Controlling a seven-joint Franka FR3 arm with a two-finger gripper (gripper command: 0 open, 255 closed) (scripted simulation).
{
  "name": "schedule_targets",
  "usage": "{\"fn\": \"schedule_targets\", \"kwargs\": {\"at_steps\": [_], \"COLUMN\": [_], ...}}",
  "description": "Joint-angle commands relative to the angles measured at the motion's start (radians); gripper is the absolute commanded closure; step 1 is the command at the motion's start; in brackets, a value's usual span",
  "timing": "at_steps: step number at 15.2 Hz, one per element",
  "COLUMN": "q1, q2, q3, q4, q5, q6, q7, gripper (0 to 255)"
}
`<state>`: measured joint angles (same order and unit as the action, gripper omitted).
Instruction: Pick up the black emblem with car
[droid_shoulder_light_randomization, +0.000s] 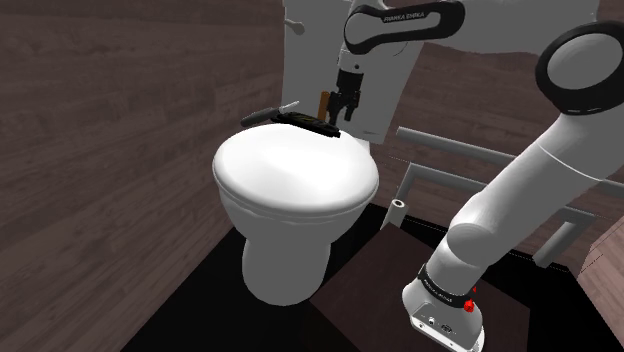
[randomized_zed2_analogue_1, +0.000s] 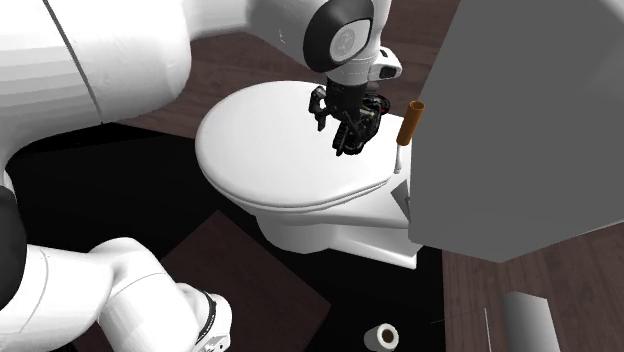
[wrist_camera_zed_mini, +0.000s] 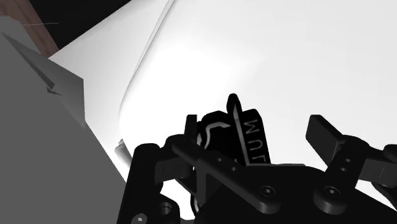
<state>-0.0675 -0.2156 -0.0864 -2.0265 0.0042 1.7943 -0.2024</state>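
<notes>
**Figure. Approach stage of the pick, gripper at the target.** The white arm with dark joints reaches over a white oval toilet lid (droid_shoulder_light_randomization: 300, 175). Its all-black two-finger gripper (droid_shoulder_light_randomization: 343, 112) hangs at the rear of the lid, close to the tank. The task's thing, a flat black emblem with white lettering (droid_shoulder_light_randomization: 285, 119), lies on the back edge of the lid. In the shoulder view it stretches from the gripper toward that view's left.

In the wrist view the emblem (wrist_camera_zed_mini: 251, 143) stands between the two fingers of the gripper (wrist_camera_zed_mini: 256, 124). It is close against one finger and visibly apart from the other. The jaws are thus spread with nothing clamped, and the emblem is not yet held.

**Step in hand (judged):** positioning is about complete and the grasp itself has not begun.

**Next move (judged):** the fingers should close squarely on the emblem's thin body. A straight lift off the lid should follow once both fingers bear on it. Because the emblem sits off-centre between the fingers, it may slide or twist as they close.

**Counts:**
- one arm
- one gripper with two fingers
- one emblem
- one toilet lid
- one upright brown cylinder (randomized_zed2_analogue_1: 410, 122) beside the tank
- one white paper roll (randomized_zed2_analogue_1: 383, 337) on the dark floor
</notes>
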Motion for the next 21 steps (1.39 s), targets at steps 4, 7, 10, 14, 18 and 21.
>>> {"fn": "schedule_targets", "kwargs": {"at_steps": [4, 7, 10, 14, 18, 21], "q1": [-0.006, -0.006, -0.006, -0.007, -0.007, -0.006], "q2": [0.062, 0.066, 0.069, 0.067, 0.067, 0.067], "q3": [-0.012, -0.012, -0.012, -0.013, -0.013, -0.012], "q4": [0.020, -0.016, -0.034, -0.036, -0.036, -0.022], "q5": [0.006, 0.006, 0.007, 0.006, 0.006, 0.006], "q6": [0.058, 0.098, 0.119, 0.120, 0.120, 0.106], "q7": [-0.018, -0.019, -0.020, -0.020, -0.020, -0.019], "gripper": [0, 0, 0, 255, 255, 255]}}
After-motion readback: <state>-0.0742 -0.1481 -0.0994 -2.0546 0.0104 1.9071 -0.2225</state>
